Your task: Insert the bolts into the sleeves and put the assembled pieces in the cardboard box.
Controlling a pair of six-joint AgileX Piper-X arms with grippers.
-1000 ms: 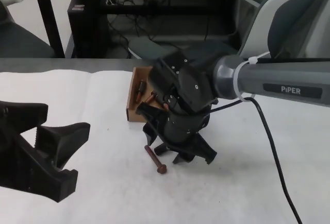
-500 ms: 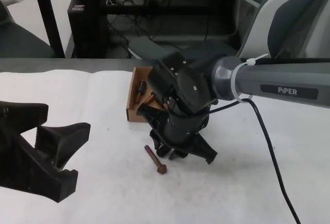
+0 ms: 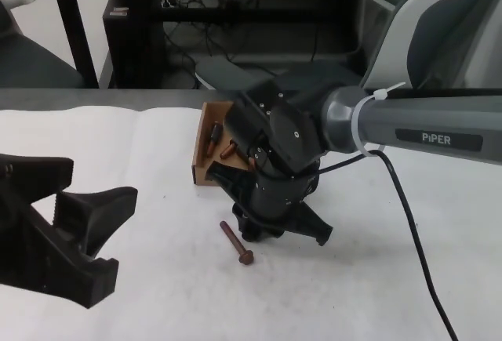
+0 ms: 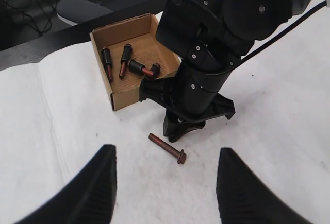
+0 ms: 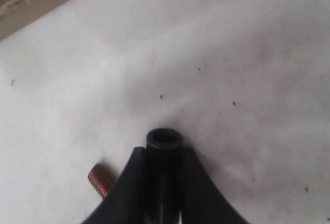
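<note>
My right gripper (image 5: 164, 168) is down at the white sheet, shut on a black sleeve (image 5: 164, 147) whose open end faces the wrist camera. A loose copper bolt (image 4: 167, 148) lies on the sheet right beside that gripper (image 3: 271, 227); its threaded tip (image 5: 99, 178) shows next to the fingers. The cardboard box (image 4: 111, 77) behind it holds three assembled pieces (image 4: 124, 64). My left gripper (image 4: 165, 188) hovers open at the near left, above the sheet, with the bolt (image 3: 237, 242) ahead of its fingers (image 3: 94, 208).
A white sheet (image 3: 118, 278) covers the bench. The right arm's cable (image 3: 416, 239) hangs over the sheet at the right. A dark bench edge and chairs sit behind the box (image 3: 210, 141).
The right gripper has dropped lower to the sheet and its fingers have drawn together around the sleeve. The left gripper and the bolt kept still.
</note>
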